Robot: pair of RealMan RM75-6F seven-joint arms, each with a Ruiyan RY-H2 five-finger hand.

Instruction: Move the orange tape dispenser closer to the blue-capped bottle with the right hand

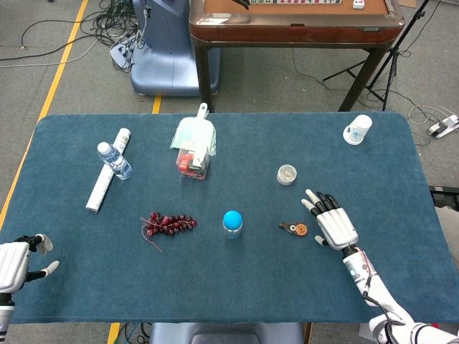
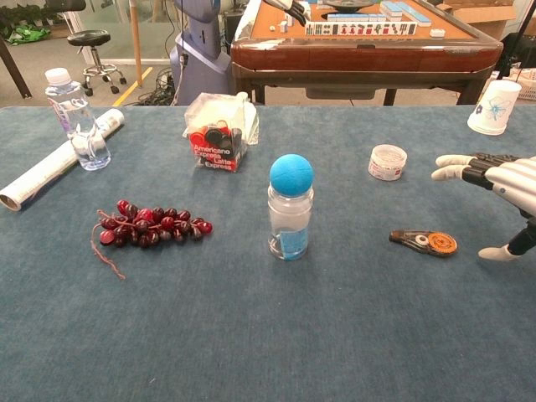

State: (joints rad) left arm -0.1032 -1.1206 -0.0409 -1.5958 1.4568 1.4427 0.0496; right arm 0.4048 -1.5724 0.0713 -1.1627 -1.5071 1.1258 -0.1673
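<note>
The orange tape dispenser [image 1: 295, 228] [image 2: 425, 242], small and black with an orange wheel, lies flat on the blue cloth to the right of the blue-capped bottle [image 1: 232, 223] [image 2: 291, 209], which stands upright mid-table. My right hand [image 1: 332, 222] [image 2: 496, 186] hovers just right of the dispenser, fingers spread, holding nothing and not touching it. My left hand [image 1: 18, 261] hovers at the table's near left corner, fingers apart and empty; the chest view does not show it.
A bunch of red grapes [image 1: 166, 224] lies left of the bottle. Behind are a box of capsules [image 1: 193, 150], a water bottle [image 1: 115, 161] beside a paper roll [image 1: 106, 179], a small round tin [image 1: 287, 174] and a paper cup [image 1: 357, 130]. A brown table [image 1: 294, 21] stands beyond.
</note>
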